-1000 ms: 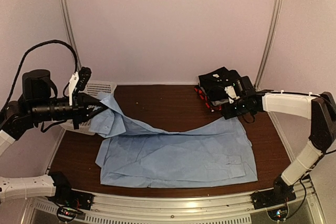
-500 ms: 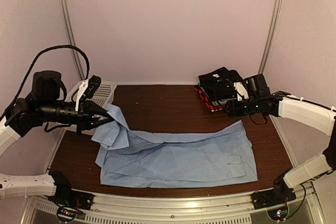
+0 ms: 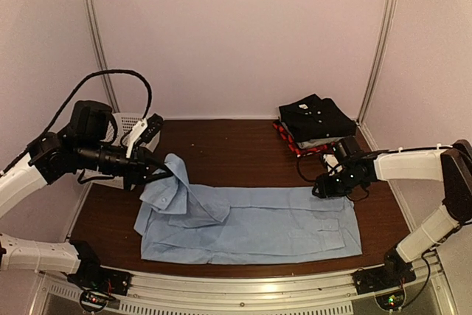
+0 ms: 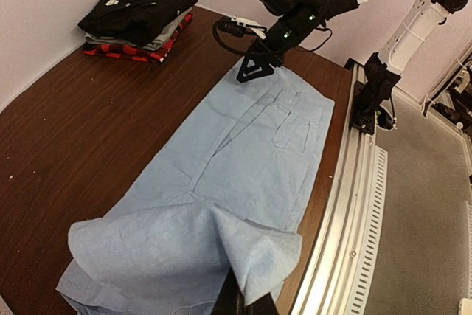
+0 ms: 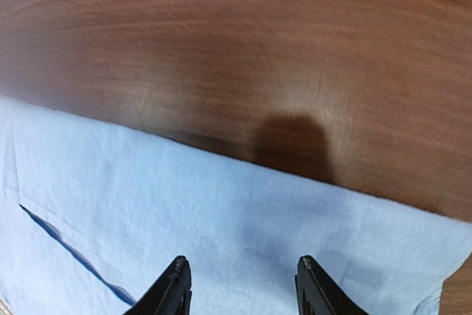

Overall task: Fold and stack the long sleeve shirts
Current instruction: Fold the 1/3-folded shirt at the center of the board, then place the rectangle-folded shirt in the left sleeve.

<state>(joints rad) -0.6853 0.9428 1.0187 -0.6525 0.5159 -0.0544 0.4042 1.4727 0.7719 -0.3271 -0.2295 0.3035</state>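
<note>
The light blue shirt (image 3: 251, 226) lies flat along the near part of the table (image 3: 228, 145), folded lengthwise. At its left end the left gripper (image 3: 156, 170) is closed on the raised shoulder cloth; I judge it should lower this slowly, keeping the edge straight. The right gripper (image 3: 330, 185) is at the shirt's far right edge; only its wrist view shows the fingers (image 5: 174, 289) apart, holding nothing. The folded stack (image 3: 316, 122) sits in the far right corner
</note>
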